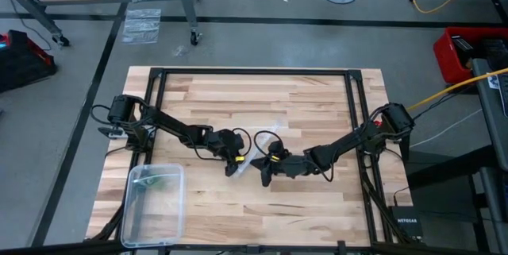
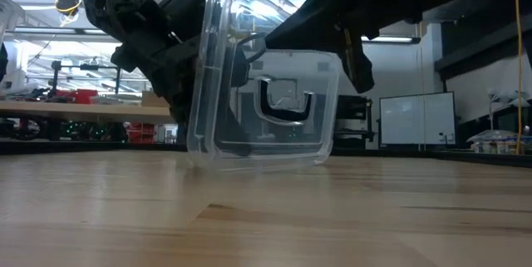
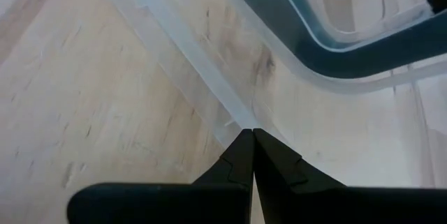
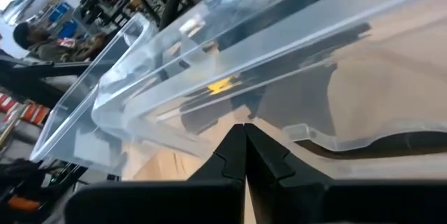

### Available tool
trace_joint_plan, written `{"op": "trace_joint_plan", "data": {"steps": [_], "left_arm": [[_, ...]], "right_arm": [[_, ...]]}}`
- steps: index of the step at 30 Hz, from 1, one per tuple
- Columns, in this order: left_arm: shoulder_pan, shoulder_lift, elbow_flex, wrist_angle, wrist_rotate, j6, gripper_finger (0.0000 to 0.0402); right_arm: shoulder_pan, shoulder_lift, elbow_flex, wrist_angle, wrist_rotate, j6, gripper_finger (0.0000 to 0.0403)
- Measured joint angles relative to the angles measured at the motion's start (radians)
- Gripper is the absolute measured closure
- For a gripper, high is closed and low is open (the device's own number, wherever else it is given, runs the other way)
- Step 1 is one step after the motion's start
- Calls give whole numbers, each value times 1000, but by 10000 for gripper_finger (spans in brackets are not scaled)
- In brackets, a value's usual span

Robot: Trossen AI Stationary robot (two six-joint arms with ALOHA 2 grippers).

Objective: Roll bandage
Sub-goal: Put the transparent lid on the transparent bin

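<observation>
A clear plastic lid [image 2: 266,92] with a dark handle stands on edge at the table's middle, between my two grippers. My left gripper [image 1: 236,162] comes at it from the left, my right gripper [image 1: 263,168] from the right, and both are shut on its rim. A clear plastic box [image 1: 155,203] stands at the near left. A faint green patch [image 1: 156,180] shows inside its far end; I cannot tell whether that is the bandage. My left gripper pinches the lid's thin rim flange [image 3: 237,118] between its fingertips [image 3: 241,147], slanting down from the table's left. My right gripper has its shut fingertips [image 4: 241,144] on the lid's rim edge [image 4: 246,116], coming nearly level from the table's right. The lid stands tilted, its lower edge [image 2: 249,160] at the tabletop.
Black frame rails [image 1: 254,73] run along the table's far, left and right sides. The clear box takes up the near left corner. Bare wood [image 1: 317,207] lies near the front right and behind the grippers.
</observation>
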Motion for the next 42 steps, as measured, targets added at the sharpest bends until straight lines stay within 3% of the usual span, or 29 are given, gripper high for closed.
{"op": "trace_joint_plan", "data": {"steps": [4, 16, 24, 31, 38, 42], "left_arm": [[0, 0, 0, 0, 0, 12, 399], [0, 0, -1, 3, 0, 29, 399], [0, 0, -1, 3, 0, 47, 399], [0, 0, -1, 3, 0, 47, 399], [0, 1, -1, 4, 0, 47, 399], [-1, 1, -1, 5, 0, 65, 399]], "right_arm": [[-14, 0, 0, 0, -57, 1, 398], [-12, -1, 1, -13, -77, 0, 393], [-13, -1, 2, -13, -122, 2, 288], [-19, -1, 2, -59, -101, 196, 199], [-27, -2, 2, -195, -166, 384, 174], [-27, -2, 2, -226, -169, 413, 174]]}}
